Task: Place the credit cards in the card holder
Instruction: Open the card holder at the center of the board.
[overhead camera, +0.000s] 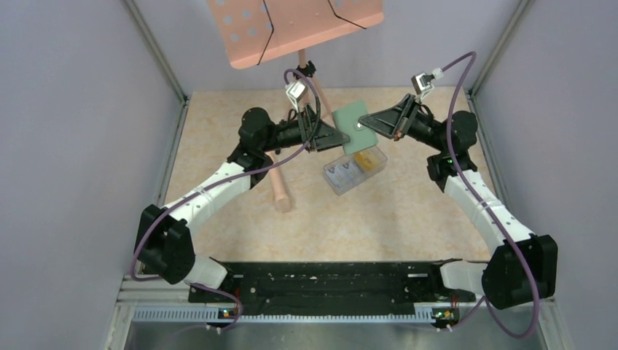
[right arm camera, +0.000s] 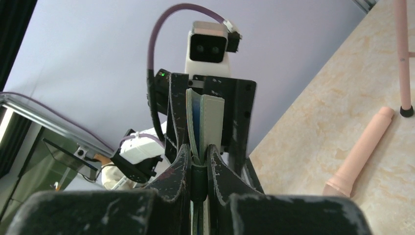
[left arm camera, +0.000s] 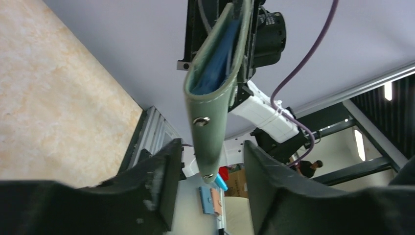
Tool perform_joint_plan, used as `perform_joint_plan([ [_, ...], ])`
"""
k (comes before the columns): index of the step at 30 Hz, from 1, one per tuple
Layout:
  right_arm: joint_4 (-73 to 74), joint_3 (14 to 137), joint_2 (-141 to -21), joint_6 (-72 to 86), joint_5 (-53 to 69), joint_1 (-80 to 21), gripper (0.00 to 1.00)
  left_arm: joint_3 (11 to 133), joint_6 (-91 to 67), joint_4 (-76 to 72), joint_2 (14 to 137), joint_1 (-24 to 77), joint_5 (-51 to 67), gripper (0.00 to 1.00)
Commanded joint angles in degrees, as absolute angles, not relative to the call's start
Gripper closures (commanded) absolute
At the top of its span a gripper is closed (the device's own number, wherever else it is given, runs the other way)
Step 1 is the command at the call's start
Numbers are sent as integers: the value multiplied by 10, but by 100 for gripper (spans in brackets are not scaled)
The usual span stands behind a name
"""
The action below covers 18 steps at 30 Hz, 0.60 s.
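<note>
card holder [overhead camera: 358, 125] is pinched in the right tool [right arm camera: 199, 161], up over the tabletop [overhead camera: 408, 211] | left tool [left arm camera: 210, 164] is spread around its stud edge, not touching | credit cards [overhead camera: 348, 173] are parked in clear box [overhead camera: 337, 184]

On my beige marbled table [overhead camera: 408, 211], a clear plastic box [overhead camera: 355, 172] sits near the centre. A pale pink rod [overhead camera: 279, 191] with a flared end lies flat to the left of the box and a little nearer to me. Beyond the box, toward the back wall, a thin pink pole [overhead camera: 302, 57] stands on a black foot [right arm camera: 406, 111] and carries a tilted pink perforated panel [overhead camera: 291, 25] crossed by thin black lines. Lilac-grey walls [overhead camera: 65, 109] with aluminium corner posts [overhead camera: 157, 55] enclose the table on the box's left, right and far sides. In the left wrist view, a blurred person [left arm camera: 307, 169] stands in a dim room outside.
</note>
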<state>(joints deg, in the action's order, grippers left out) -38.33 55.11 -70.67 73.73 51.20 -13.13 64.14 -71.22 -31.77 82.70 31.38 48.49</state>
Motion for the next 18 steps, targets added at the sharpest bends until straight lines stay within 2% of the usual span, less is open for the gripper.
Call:
perform_joint_plan([
  [1,-371,552,-697,724,510,-136,97,675,-716,-367,830,319,496,63],
  [4,-301,556,-683,679,506,-136,86,678,-711,-360,830,320,499,95],
  [5,-264,561,-678,656,502,-136,81,679,-703,-349,827,320,496,100],
  [8,-102,597,-669,556,471,-136,57,681,-649,-269,812,320,477,100],
  [11,89,659,-668,438,395,-135,29,693,-568,-128,787,320,431,100],
  [15,199,711,-678,363,345,-136,7,743,-452,101,777,324,342,100],
  [18,234,727,-696,343,336,-145,5,776,-403,225,785,330,294,100],
])
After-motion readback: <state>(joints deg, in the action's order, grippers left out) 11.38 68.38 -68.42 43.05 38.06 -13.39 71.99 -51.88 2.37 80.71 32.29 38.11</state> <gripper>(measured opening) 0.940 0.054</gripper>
